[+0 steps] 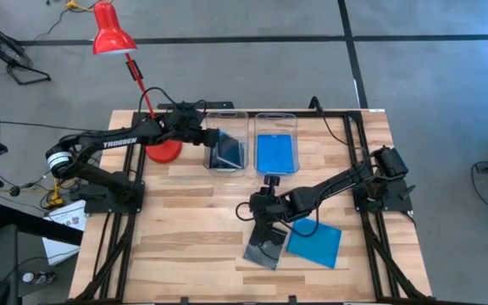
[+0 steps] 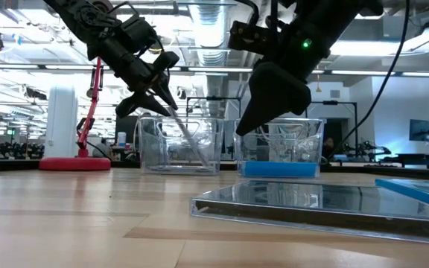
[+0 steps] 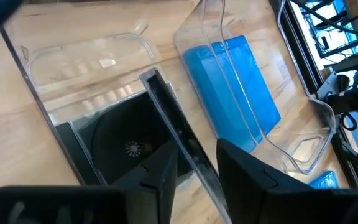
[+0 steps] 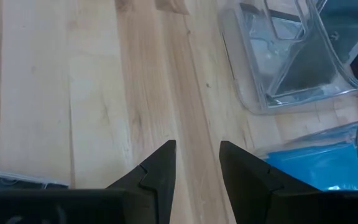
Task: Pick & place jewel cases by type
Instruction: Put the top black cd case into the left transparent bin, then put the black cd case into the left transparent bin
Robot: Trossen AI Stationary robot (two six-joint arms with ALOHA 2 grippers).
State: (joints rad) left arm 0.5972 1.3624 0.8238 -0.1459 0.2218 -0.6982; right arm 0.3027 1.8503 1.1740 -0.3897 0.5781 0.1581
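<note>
A thin clear jewel case (image 3: 176,134) is let go, tilted, between the left gripper's open fingers inside a transparent bin (image 1: 226,142); the right gripper (image 4: 197,163) is held narrowly apart, empty, above wood table (image 1: 185,229).

Overhead, table-level and two wrist cameras.

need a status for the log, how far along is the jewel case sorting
Done: a blue case lies in the right bin. Under way: the left gripper has let go of a dark case in the left bin. Left: one dark case and one blue below the open right gripper.
</note>
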